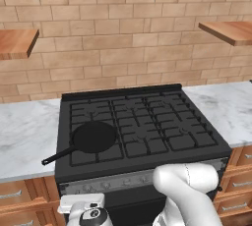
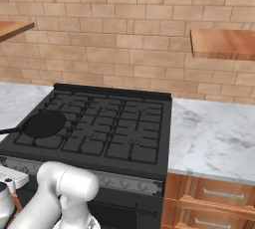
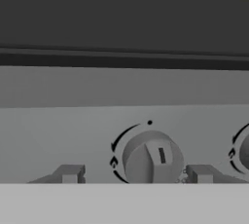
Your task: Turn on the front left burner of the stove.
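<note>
Sitting between two marble surfaces (image 1: 24, 131) is the stove (image 1: 142, 122), wide and black, with a brick wall (image 1: 123, 38) behind it. The front left burner (image 1: 93, 149) is the near-left part of the black grate. A round black skillet (image 1: 93, 136) rests on it, and its long handle points left and toward the near edge. The white arm bends down low in front of the stove, by the grey front strip (image 2: 124, 180) with the little knobs. In the hand view, the gripper (image 3: 135, 175) is just in front of a grey knob (image 3: 151, 158). The jaws stand wide apart, one tip on each side of the knob. They are not squeezing it and hold nothing. Part of another knob (image 3: 243, 152) peeks in at the right edge.
</note>
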Available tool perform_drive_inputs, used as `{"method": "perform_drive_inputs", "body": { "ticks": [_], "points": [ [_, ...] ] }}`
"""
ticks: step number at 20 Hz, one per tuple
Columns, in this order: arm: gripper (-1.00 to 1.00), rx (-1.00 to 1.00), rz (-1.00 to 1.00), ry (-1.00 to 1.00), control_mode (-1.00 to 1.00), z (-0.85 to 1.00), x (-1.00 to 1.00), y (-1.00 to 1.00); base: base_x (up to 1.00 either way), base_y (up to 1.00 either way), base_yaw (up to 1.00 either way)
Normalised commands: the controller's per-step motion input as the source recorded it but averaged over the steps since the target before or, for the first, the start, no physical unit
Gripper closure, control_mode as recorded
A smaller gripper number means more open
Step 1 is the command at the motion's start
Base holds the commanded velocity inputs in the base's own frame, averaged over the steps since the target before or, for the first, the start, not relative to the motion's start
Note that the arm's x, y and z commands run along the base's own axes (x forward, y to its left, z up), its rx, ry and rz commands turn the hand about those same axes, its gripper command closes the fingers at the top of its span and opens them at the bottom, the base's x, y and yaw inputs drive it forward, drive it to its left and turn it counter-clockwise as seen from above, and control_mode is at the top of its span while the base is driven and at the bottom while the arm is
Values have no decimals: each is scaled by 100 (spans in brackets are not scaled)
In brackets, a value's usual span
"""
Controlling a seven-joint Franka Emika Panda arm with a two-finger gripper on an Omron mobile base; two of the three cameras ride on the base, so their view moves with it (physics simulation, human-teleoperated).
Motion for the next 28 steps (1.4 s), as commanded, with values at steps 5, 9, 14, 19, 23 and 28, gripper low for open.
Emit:
{"method": "perform_drive_inputs", "body": {
  "ticks": [5,9,14,19,23,28],
  "points": [
    [100,0,0,1,-100,-1,10,2,0,0,0],
    [100,0,0,0,-100,0,0,0,0,0,0],
    [100,-1,0,0,-100,0,-2,0,0,0,0],
    [100,-8,0,1,-100,6,-8,0,0,0,0],
    [100,-28,0,7,-100,2,-1,11,0,0,0],
    [100,-43,-4,8,-100,0,-8,22,0,0,0]
  ]
}}
